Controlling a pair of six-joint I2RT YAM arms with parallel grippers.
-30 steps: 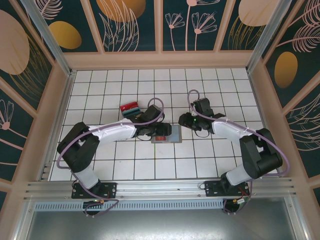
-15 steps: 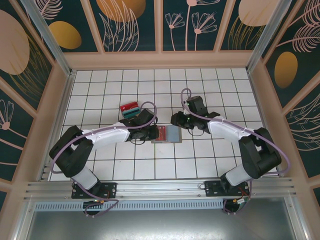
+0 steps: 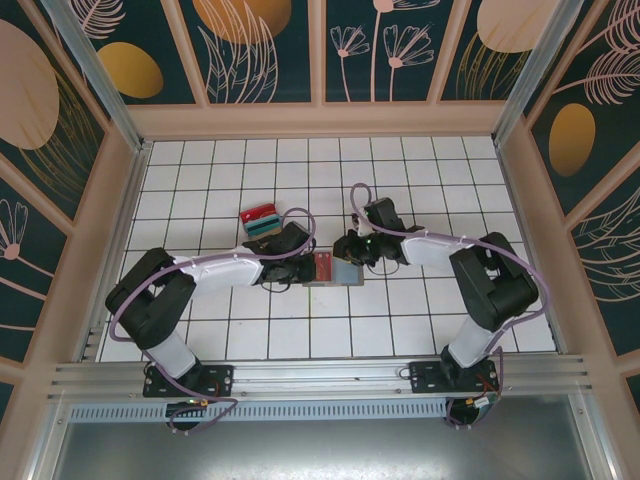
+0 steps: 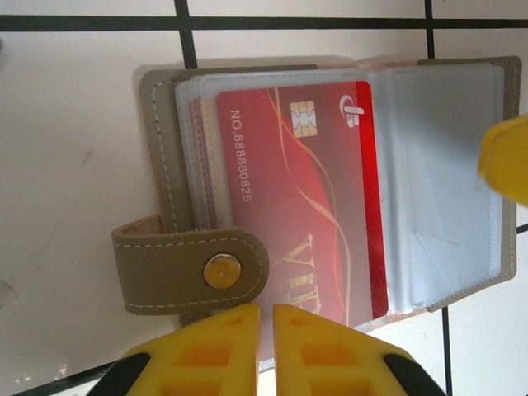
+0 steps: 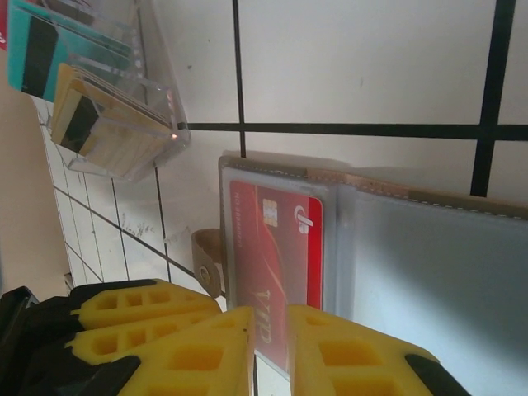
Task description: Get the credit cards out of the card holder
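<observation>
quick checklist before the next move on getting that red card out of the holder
1. Card holder lying open on the tiles: ok.
2. Red card out of its clear sleeve: not ok, it sits inside.
3. Left gripper closed at the holder's edge beside the snap tab: ok; gripping anything: cannot tell.
4. Right gripper closed at the holder: ok; what it pinches: cannot tell.
5. Clear stand holding cards, apart from the holder: ok.

Open card holder [image 3: 345, 272] with a credit card [image 4: 305, 206] in its left panel; other cards [image 3: 262, 220] behind it, leftward
</observation>
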